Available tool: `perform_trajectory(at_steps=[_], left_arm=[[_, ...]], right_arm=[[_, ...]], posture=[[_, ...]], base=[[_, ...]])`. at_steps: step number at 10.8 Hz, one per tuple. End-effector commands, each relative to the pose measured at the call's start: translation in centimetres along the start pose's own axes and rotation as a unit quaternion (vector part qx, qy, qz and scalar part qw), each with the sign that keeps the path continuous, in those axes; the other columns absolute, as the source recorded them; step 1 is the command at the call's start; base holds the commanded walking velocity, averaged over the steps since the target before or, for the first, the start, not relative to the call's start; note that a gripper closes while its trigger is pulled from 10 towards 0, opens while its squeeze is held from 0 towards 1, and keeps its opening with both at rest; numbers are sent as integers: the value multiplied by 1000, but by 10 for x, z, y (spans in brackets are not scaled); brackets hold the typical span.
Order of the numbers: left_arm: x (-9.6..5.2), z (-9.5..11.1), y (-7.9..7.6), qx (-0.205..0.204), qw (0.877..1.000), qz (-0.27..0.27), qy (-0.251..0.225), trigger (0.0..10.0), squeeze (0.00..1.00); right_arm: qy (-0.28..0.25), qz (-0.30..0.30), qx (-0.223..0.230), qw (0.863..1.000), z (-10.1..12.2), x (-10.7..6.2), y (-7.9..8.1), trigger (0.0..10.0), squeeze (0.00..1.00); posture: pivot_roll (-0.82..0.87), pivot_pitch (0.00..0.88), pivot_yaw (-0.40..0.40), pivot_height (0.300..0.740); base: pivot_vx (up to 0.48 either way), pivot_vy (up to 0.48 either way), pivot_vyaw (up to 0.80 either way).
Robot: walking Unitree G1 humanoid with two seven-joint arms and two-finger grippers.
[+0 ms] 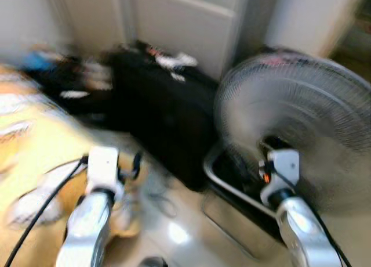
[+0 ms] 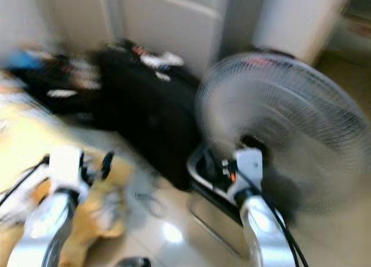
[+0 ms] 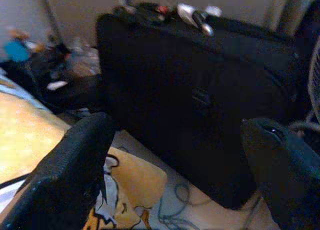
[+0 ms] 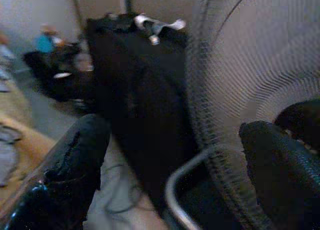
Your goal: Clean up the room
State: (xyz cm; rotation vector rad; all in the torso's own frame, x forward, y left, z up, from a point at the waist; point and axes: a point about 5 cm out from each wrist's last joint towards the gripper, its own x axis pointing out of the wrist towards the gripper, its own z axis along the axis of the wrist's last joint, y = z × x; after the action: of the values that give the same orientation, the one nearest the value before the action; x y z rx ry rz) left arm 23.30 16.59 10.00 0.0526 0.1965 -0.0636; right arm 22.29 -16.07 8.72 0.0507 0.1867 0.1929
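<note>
The eye views are blurred. A black soft bag stands on the floor by a white door, with small white and red items on top. My left gripper is open and held low in front of the bag, above a yellow printed cloth. My right gripper is open too, close to the grille of a big standing fan. Nothing is between the fingers of either one.
A heap of dark clutter with a blue item lies at the back left. A thin cable curls on the shiny floor beside the bag. A metal tube frame sits under the fan.
</note>
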Motion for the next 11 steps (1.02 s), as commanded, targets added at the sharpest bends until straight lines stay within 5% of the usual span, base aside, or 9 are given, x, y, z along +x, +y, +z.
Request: perform_trajectory(at_steps=[1, 3, 5, 6, 9, 11], left_arm=[[2, -3, -7, -11, 1000, -20, 14, 10000, 0], [7, 1, -11, -3, 1000, -30, 0, 10000, 0], [10, 3, -11, -11, 999, -38, -4, 10000, 0], [12, 2, -7, -13, 999, -35, -3, 10000, 0], [10, 6, -5, -4, 999, -31, -14, 10000, 0], [16, 12, -17, 0, 999, -45, -22, 10000, 0]], right_arm=[[-8, -24, 11, 1000, 5, -3, -5, 10000, 1000], [-5, -41, 39, 998, 2, -10, 1, 10000, 1000], [-23, -52, -17, 998, 6, -10, 1, 10000, 1000], [-20, -69, 0, 997, 6, -12, -2, 10000, 1000], [-8, -80, -39, 996, 3, -12, 1, 10000, 1000], [-19, -146, 26, 989, 6, -6, -14, 10000, 1000]], posture=[[-119, 0, 26, 740], [-119, 0, 40, 740], [-133, 0, 59, 740], [-141, 0, 72, 740], [-115, 0, 58, 740], [-136, 0, 79, 740]], base=[[0, 0, 800], [0, 0, 800], [0, 0, 753], [0, 0, 0], [0, 0, 0], [0, 296, 0]])
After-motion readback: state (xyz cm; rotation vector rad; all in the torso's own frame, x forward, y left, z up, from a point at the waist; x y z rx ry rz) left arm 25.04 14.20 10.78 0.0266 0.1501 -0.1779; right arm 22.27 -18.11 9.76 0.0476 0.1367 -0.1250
